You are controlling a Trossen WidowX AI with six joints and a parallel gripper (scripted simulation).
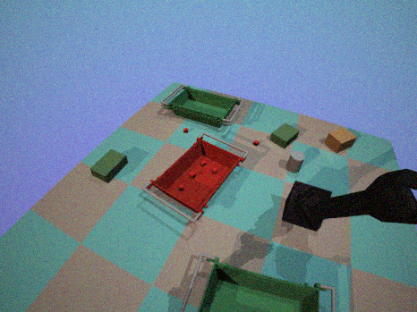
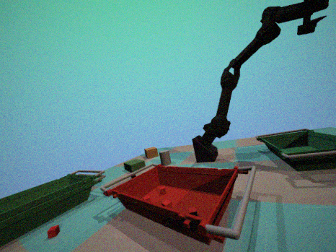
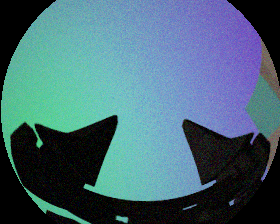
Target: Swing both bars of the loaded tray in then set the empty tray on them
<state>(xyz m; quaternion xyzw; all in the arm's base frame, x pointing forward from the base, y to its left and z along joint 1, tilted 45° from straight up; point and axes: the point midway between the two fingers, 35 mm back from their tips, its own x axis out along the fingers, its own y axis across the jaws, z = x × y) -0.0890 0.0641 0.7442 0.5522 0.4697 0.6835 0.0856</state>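
The loaded red tray (image 1: 179,164) (image 2: 198,178) stands upright with several small red blocks on its floor. One wire bar (image 1: 170,204) (image 2: 246,200) is swung out over one end, the other bar (image 1: 224,143) (image 2: 127,176) over the opposite end. Two green trays with wire bars look empty: one green tray (image 1: 201,105) (image 2: 40,202) is at the back in the top view, the other green tray (image 1: 264,290) (image 2: 317,162) at its bottom edge. My gripper (image 2: 327,4) (image 3: 151,121) is open and empty, high above the table. It is out of view in the top view.
Two small red blocks (image 1: 185,130) (image 1: 256,143) lie outside the red tray. A green block (image 1: 285,135) (image 2: 134,165), an orange block (image 1: 341,139) (image 2: 151,152) and a grey cylinder (image 1: 295,162) (image 2: 165,157) stand near the arm base. Another green block (image 1: 109,165) lies left of the red tray.
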